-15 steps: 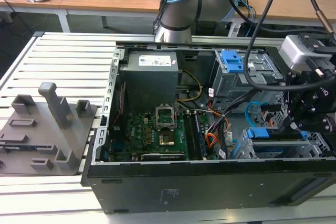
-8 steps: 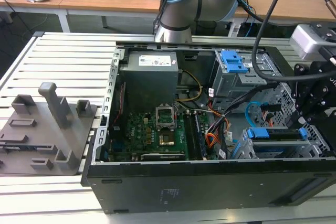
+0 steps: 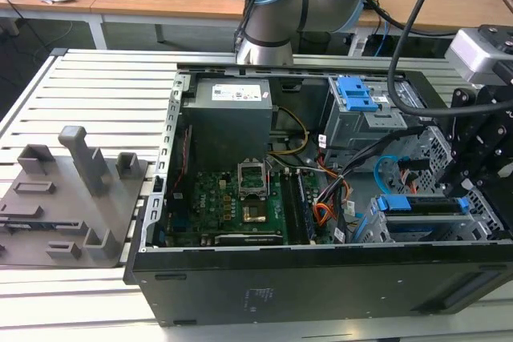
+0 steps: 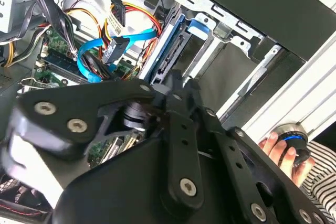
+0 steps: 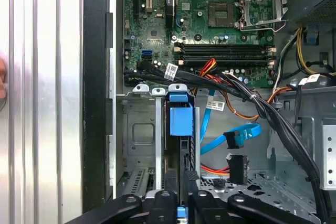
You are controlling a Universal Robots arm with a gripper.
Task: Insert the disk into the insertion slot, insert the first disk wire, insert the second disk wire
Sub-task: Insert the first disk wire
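The disk (image 5: pixel 181 121), in its blue caddy, stands on edge in the insertion slot (image 5: pixel 142 129), a silver perforated cage at the case's front corner (image 3: pixel 377 226). My black gripper (image 5: pixel 181 200) is at the disk's outer end (image 3: pixel 417 204), with its fingers close together. The second disk wire (image 5: pixel 231 137), flat and light blue with a dark plug, hangs loose beside the cage. Just past it, the first disk wire (image 5: pixel 236 165), a black plug on orange and red wires, is also unplugged. The second wrist view has the gripper (image 4: pixel 173 80) in front of the disk (image 4: pixel 167 51).
A grey box with a blue latch (image 3: pixel 357 94) sits behind the cage. The motherboard (image 3: pixel 240 194) fills part of the case floor, with black cable bundles (image 5: pixel 273 114) crossing it. A grey fixture (image 3: pixel 72 198) stands at the exterior view's left. A person's hand (image 4: pixel 273 145) rests outside the case wall.
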